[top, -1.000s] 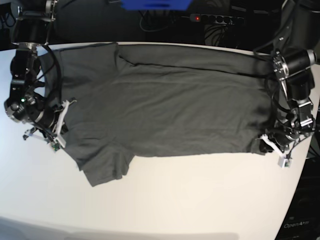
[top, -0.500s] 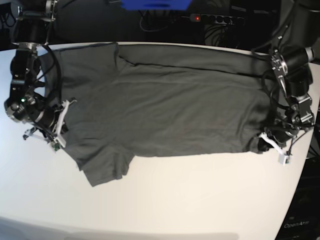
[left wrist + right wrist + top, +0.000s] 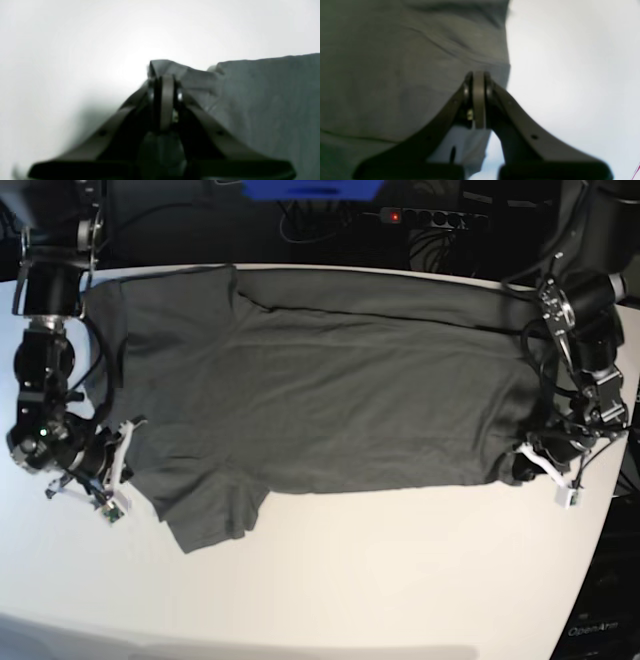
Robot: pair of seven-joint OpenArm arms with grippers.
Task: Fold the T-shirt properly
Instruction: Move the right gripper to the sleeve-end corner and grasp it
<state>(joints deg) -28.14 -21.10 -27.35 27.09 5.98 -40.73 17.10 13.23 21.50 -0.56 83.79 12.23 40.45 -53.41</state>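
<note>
Cloth filled the middle of the base view: the T-shirt [image 3: 320, 390], plain dark grey, lay spread flat across the white table [image 3: 380, 580], stretching between the two grippers. At the far left of that view the right gripper [image 3: 118, 470] was above the shirt's near edge, close to the short sleeve [image 3: 215, 515] that stuck out toward the camera. Its jaws were pressed together, and in the right wrist view the grey fabric [image 3: 395, 62] ran right up to and under the closed tips [image 3: 478, 80], but they hovered well above the shirt and held nothing; bare white tabletop [image 3: 570, 75] lay to the right of the fingers there. Beyond the shirt, past the table's far edge, the room was dark, with a black power strip [image 3: 425, 218] showing a small red light, tangled cables, and a blue shape at the top edge. At the right of the base view the left gripper [image 3: 525, 465] met the shirt's opposite end at its near corner. The left wrist view showed its jaws closed with a raised peak of grey cloth [image 3: 170, 68] bunched at the tips [image 3: 165, 82], the rest of the shirt lying off to the right and plain white surface [image 3: 62, 50] to the left.
</note>
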